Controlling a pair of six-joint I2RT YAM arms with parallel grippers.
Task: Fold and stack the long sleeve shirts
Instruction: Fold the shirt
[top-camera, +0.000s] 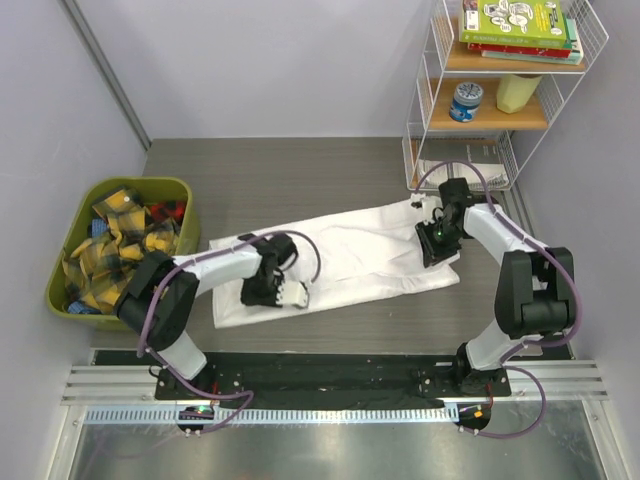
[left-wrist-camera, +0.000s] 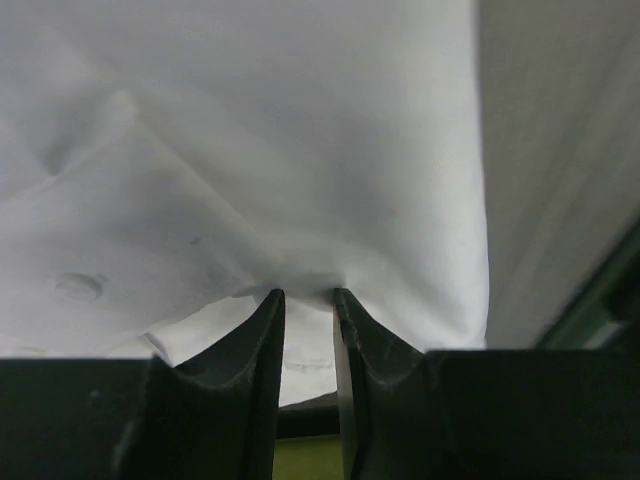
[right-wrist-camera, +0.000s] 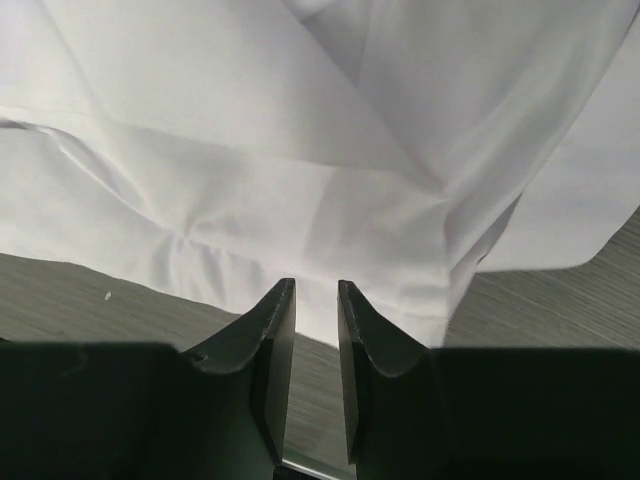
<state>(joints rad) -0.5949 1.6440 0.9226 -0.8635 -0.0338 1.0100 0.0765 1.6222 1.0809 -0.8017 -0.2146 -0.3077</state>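
One white long sleeve shirt (top-camera: 340, 255) lies spread flat across the middle of the table. My left gripper (top-camera: 295, 294) is down on its near left part. In the left wrist view the jaws (left-wrist-camera: 309, 292) stand narrow, with the shirt (left-wrist-camera: 300, 150) puckered and drawn in between their tips. My right gripper (top-camera: 432, 250) sits on the shirt's right end. In the right wrist view its jaws (right-wrist-camera: 316, 284) keep a narrow gap, and the flat hem of the shirt (right-wrist-camera: 300, 150) runs between the tips over bare table.
A green bin (top-camera: 190, 215) with yellow-and-black plaid cloths (top-camera: 120, 240) stands at the left. A white wire shelf rack (top-camera: 500, 100) with books, a tin and papers stands at the back right, close behind the right arm. Grey table (top-camera: 300, 170) shows behind the shirt.
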